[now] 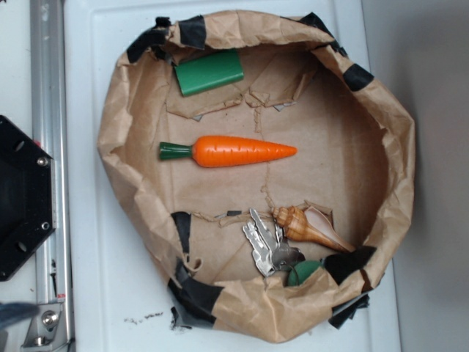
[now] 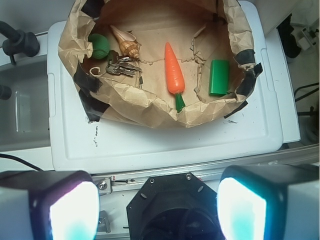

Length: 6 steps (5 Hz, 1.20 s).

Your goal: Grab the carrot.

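Note:
The orange carrot with a dark green stem cap lies flat in the middle of a brown paper bowl, tip to the right. In the wrist view the carrot lies tip away from me, stem toward me. My gripper is open and empty, high above the robot base, well short of the bowl. Its two pads glow white at the bottom of the wrist view. The gripper does not show in the exterior view.
A green rectangular block lies at the bowl's far edge. A tan seashell, a bunch of keys and a green ball lie together near its front. The bowl stands on a white lid. The black robot base sits beside an aluminium rail.

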Tool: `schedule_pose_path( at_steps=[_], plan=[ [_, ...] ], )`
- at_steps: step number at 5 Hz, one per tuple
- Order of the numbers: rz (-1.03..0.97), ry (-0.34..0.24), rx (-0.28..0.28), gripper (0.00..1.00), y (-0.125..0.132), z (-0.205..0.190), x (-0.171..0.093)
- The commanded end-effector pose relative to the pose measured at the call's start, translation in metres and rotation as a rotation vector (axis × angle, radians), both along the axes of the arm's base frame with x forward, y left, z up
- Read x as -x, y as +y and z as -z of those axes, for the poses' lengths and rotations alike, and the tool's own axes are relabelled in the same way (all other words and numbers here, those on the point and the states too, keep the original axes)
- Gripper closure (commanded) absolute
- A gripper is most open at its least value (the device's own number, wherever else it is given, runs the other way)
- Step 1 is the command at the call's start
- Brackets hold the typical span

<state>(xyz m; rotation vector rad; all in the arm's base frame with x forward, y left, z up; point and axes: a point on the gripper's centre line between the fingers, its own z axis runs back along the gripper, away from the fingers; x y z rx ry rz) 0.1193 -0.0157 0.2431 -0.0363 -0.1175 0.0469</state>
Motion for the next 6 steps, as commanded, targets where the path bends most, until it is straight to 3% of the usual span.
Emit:
schedule_pose_path(
  at_steps=[1,2,3,4,5,6],
  plan=[
    [0.000,0.000,0.000,0.00,0.000,0.000,0.000],
    [0.011,-0.072,0.049,0.00,0.013,0.031,-0.050],
    [-0.002,-0.068,0.008,0.00,0.022,0.074,-0.100],
    [0.028,-0.012,-0.031,0.00,0.029,0.114,-0.139],
    [0.117,0.109,-0.100,0.00,0.020,0.165,-0.137],
    [0.178,0.223,-0.174,0.00,0.021,0.202,-0.112]
  ],
)
